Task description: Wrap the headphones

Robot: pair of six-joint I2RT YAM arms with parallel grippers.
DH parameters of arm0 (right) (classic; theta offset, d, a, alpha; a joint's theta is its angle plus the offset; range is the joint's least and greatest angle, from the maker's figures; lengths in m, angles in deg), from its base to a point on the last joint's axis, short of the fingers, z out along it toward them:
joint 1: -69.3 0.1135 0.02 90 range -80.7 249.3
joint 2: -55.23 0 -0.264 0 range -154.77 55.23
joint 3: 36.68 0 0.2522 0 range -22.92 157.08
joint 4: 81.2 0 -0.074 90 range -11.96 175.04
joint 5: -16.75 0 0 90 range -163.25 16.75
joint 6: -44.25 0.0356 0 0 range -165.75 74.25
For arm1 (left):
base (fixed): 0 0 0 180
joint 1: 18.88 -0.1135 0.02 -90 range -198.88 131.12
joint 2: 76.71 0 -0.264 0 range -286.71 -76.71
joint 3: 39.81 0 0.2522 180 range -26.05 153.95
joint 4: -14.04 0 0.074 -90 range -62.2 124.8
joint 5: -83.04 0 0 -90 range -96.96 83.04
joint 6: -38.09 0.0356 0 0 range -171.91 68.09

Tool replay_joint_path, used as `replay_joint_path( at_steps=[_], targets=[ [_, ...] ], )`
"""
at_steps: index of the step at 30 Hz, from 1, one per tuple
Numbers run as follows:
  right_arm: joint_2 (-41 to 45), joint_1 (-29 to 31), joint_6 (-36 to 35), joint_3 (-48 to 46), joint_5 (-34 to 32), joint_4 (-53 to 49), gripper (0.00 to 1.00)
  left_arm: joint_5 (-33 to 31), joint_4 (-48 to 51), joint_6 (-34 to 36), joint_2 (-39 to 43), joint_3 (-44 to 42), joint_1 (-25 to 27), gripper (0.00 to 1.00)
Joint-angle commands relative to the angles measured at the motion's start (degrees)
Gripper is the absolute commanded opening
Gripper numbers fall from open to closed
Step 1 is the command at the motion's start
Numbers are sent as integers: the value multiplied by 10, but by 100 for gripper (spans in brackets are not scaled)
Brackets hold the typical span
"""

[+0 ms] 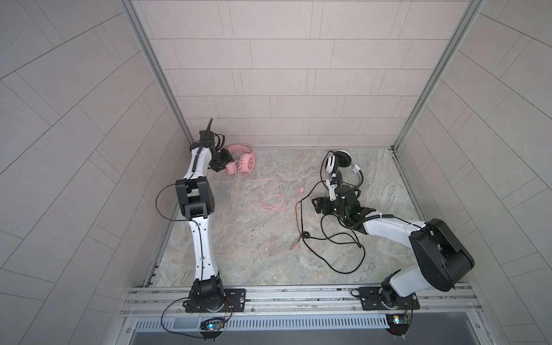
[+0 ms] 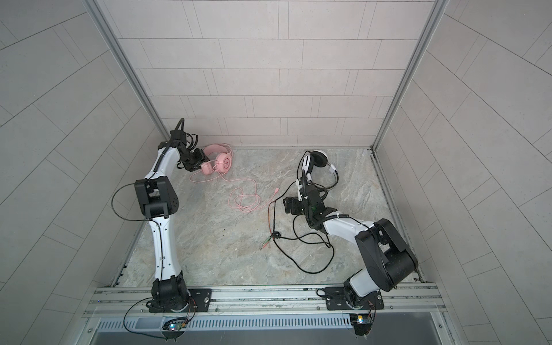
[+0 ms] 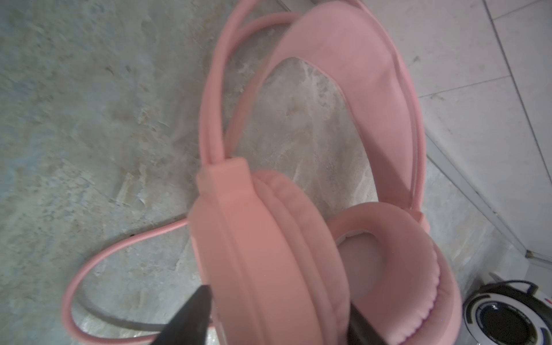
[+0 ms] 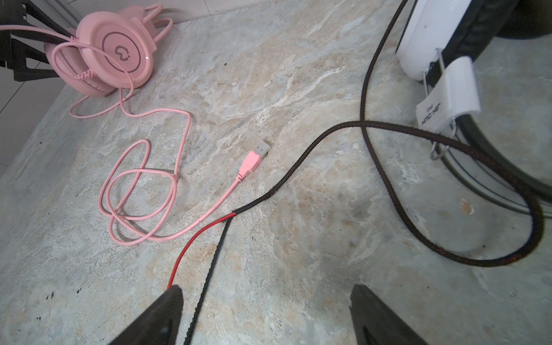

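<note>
- Pink headset (image 1: pixel 241 159) lies at the far left corner of the marble-patterned worktop (image 1: pixel 239 257), close to the tiled back wall (image 1: pixel 268 89).
- My left gripper (image 3: pixel 279 301) is closed on one ear cup (image 3: pixel 254 239) of the pink headset. One finger is against the hard outer shell and the other is on the cushion side, in the gap between the two cups.
- The pink cable (image 1: pixel 268 200) trails from that headset toward the middle of the worktop in loose overlapping loops. It ends in a USB plug (image 4: pixel 254 156) lying flat.
- The white-and-black headset (image 1: pixel 336 161) sits at the far right, well apart from the pink one.
- Its black cable (image 1: pixel 343 239) sprawls in wide curves over the right half of the worktop. Near the pink loops it splits into a red strand (image 4: pixel 191 248) and a thin black strand (image 4: pixel 212 263).
- My right gripper (image 4: pixel 268 313) hangs low over the worktop just in front of the white-and-black headset, jaws spread wide and holding nothing. The thin black strand runs between my fingers, close beside one of them.
</note>
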Motion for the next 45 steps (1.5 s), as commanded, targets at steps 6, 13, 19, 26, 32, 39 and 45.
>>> replay_joint_path(
  at_steps=[6,13,19,26,32,39,45],
  targets=[
    [-6,2,-5,15,-10,-22,89,37,-24,13,109,-170,14,35],
    [-11,1,-4,19,-8,-25,89,22,-151,-10,343,-492,24,35],
    [-17,1,2,18,-2,-18,89,-13,-175,-2,519,-702,64,35],
    [-43,2,16,27,24,-13,89,-66,-156,-31,662,-828,144,57],
    [-60,2,24,35,36,-18,88,-110,-81,30,690,-731,141,75],
    [-61,2,17,42,33,-30,88,-116,62,164,541,-511,139,81],
    [-57,2,12,47,31,-46,88,-117,198,245,341,-337,157,81]
  ],
)
